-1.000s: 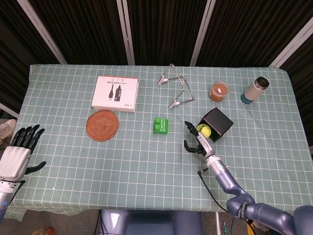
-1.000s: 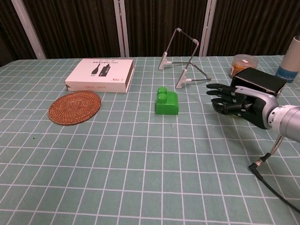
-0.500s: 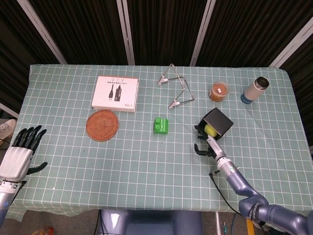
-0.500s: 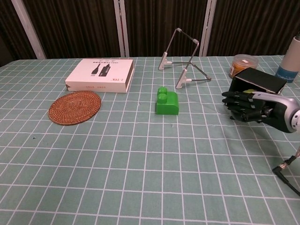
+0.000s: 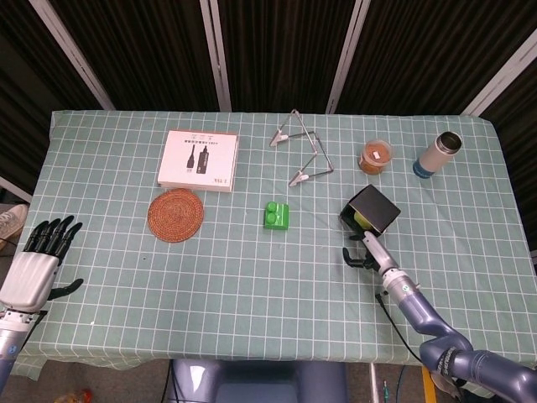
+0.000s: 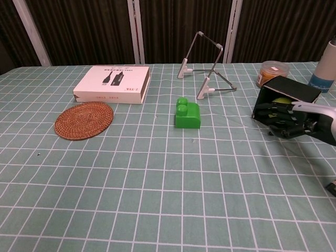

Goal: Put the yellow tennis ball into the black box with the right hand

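The black box (image 5: pixel 375 210) lies on its side right of the table's middle, its opening facing the near left. The yellow tennis ball (image 5: pixel 361 219) sits inside that opening and shows in the chest view as a yellow patch (image 6: pixel 282 100) under the box's lid (image 6: pixel 290 88). My right hand (image 5: pixel 363 250) is just in front of the opening, fingers (image 6: pixel 272 112) stretched toward it and holding nothing. My left hand (image 5: pixel 39 264) hangs off the table's near left corner with its fingers spread, empty.
A green brick (image 5: pixel 276 215) stands left of the box. Further back are a wire stand (image 5: pixel 300 151), an orange-lidded jar (image 5: pixel 375 156) and a metal bottle (image 5: pixel 437 154). A white carton (image 5: pixel 198 159) and a woven coaster (image 5: pixel 175 215) lie at the left.
The right hand moved right with the ball from beside the box to its opening. The ball now lies inside the box and the hand is still at the opening.
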Motion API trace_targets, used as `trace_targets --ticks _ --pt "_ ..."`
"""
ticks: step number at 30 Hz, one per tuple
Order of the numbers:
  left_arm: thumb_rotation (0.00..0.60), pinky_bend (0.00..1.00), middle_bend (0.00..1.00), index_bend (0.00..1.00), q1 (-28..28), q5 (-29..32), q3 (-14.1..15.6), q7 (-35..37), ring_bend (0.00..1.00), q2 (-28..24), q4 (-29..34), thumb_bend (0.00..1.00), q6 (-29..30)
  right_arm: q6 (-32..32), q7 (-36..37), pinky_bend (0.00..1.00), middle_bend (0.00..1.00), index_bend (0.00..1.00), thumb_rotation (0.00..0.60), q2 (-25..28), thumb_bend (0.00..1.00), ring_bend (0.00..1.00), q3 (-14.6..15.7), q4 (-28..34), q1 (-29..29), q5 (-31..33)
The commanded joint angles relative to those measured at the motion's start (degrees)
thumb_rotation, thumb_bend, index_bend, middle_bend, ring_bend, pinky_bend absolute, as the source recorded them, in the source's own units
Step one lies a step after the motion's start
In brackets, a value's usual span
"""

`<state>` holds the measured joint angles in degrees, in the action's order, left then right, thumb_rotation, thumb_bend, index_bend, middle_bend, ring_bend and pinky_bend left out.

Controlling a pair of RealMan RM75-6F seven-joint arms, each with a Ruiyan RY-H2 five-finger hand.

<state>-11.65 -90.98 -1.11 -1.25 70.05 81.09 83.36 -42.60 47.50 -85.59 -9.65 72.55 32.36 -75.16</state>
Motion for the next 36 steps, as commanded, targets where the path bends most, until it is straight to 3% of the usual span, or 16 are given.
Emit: trace_targets --ticks 1,8,15,19,24,28,30,33,36 --pt "0.600 0.06 0.00 0.00 0.02 -0.23 0.10 0.12 0.00 -0.06 0.04 0.10 0.13 -1.27 -0.63 0.10 0.06 0.00 0.600 0.88 0.62 0.02 0.19 1.80 -0.82 -0.17" --pt "0.600 0.06 0.00 0.00 0.46 -1.25 0.37 1.45 0.00 -0.88 0.39 0.10 1.60 -7.25 -2.99 0.10 0.06 0.00 0.600 3.31 0.62 0.02 2.48 11.32 -4.03 -3.79" --pt "0.600 0.06 0.00 0.00 1.78 -3.27 0.82 3.28 0.00 -1.88 0.50 0.10 5.18 -12.03 -10.79 0.09 0.06 0.00 0.600 5.44 0.62 0.02 6.14 21.15 -5.78 -9.08" --pt "0.600 0.06 0.00 0.00 2.20 -4.30 1.28 4.15 0.00 -2.29 0.31 0.10 6.22 -15.35 -17.14 0.03 0.05 0.00 0.600 7.26 0.62 0.01 8.59 25.64 -7.47 -11.97" --pt "0.600 0.06 0.00 0.00 2.80 -4.65 1.51 4.90 0.00 -2.74 0.19 0.10 7.18 -26.25 -35.68 0.00 0.00 0.00 0.600 9.57 0.44 0.00 12.80 23.15 -12.92 -19.74" --pt "0.600 0.06 0.00 0.00 3.44 -5.03 1.84 4.62 0.00 -2.91 0.42 0.10 7.99 -35.06 -45.42 0.00 0.00 0.00 0.600 11.62 0.41 0.00 15.20 20.75 -19.08 -21.52" --pt "0.600 0.06 0.00 0.00 3.73 -5.40 2.05 4.11 0.00 -2.83 0.64 0.10 8.40 -41.61 -52.83 0.00 0.00 0.00 0.600 11.17 0.39 0.00 14.20 17.84 -23.08 -20.73" --pt "0.600 0.06 0.00 0.00 3.74 -5.88 2.18 3.43 0.00 -2.65 0.78 0.10 8.44 -46.10 -62.92 0.00 0.00 0.00 0.600 9.64 0.36 0.00 12.11 15.07 -25.50 -19.79" --pt "0.600 0.06 0.00 0.00 3.50 -5.82 2.14 2.38 0.00 -2.20 0.65 0.10 7.73 -47.94 -63.15 0.00 0.00 0.00 0.600 9.26 0.36 0.00 10.68 15.04 -26.29 -18.91"
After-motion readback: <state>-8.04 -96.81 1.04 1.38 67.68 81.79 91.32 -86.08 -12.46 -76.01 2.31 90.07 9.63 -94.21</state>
